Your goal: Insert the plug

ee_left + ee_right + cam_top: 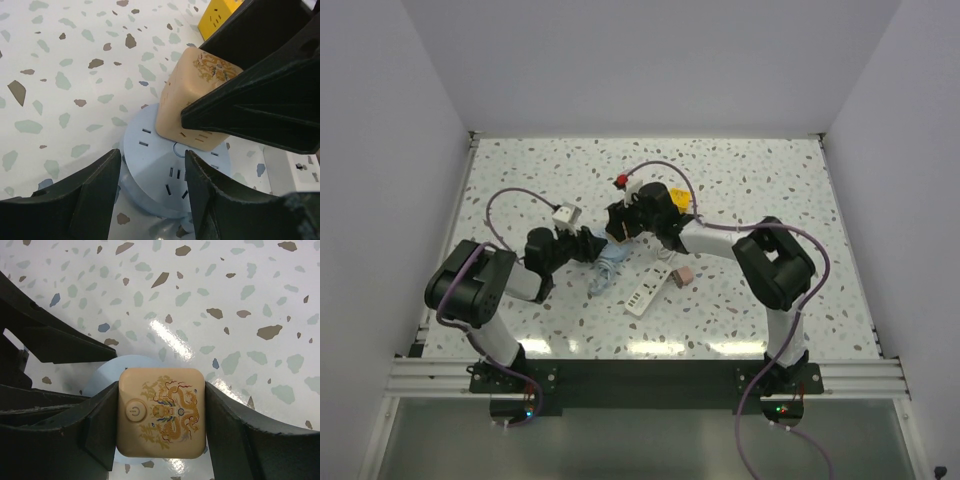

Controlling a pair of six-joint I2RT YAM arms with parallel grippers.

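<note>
A small dusty pink cube lies on the table by itself, right of a white power strip (pixel 645 293); no gripper touches it. My right gripper (pixel 161 412) is shut on the plug, a peach cube (pixel 161 412) with a dragon print. It holds the cube against the top of a pale blue round socket (pixel 160 175). My left gripper (pixel 152 160) has one finger on each side of the socket's near part, jaws apart. Whether they press on it does not show. In the top view both grippers meet at the table's middle, over the blue socket (pixel 610 262).
A yellow cube (pixel 680 197) sits just behind the right wrist and also shows as the yellow cube (pixel 220 17) at the top of the left wrist view. The end of the power strip (pixel 300 167) lies close to the socket's right. White walls stand on three sides of the speckled table.
</note>
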